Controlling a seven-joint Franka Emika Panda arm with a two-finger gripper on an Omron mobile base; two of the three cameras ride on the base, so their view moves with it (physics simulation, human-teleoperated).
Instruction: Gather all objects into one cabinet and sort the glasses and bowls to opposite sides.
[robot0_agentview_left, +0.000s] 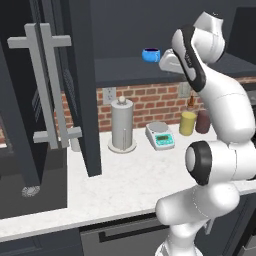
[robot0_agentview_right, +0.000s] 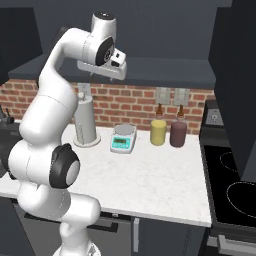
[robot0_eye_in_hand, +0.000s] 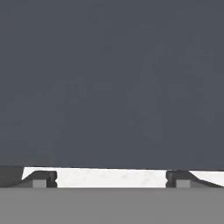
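One small glossy blue bowl (robot0_agentview_left: 151, 55) sits on the dark shelf floor of the cabinet (robot0_agentview_left: 125, 71), toward the back. My gripper (robot0_agentview_left: 168, 65) hovers just to the right of this bowl, over the shelf, apart from it. From the other side the gripper (robot0_agentview_right: 114, 74) hangs above the front of the cabinet shelf (robot0_agentview_right: 170, 70). In the hand view the gripper (robot0_eye_in_hand: 109, 179) is open, its fingertips (robot0_eye_in_hand: 41, 178) wide apart with nothing between them, facing a plain dark surface with a strip of white counter below.
The open cabinet door (robot0_agentview_left: 47, 85) with long grey handles juts out on the left. On the white counter (robot0_agentview_left: 130, 180) stand a grey paper-towel stand (robot0_agentview_left: 122, 125), a scale (robot0_agentview_left: 160, 135), a yellow bottle (robot0_agentview_left: 188, 122) and a dark red bottle (robot0_agentview_left: 202, 120). A black stove (robot0_agentview_right: 230, 190) lies right.
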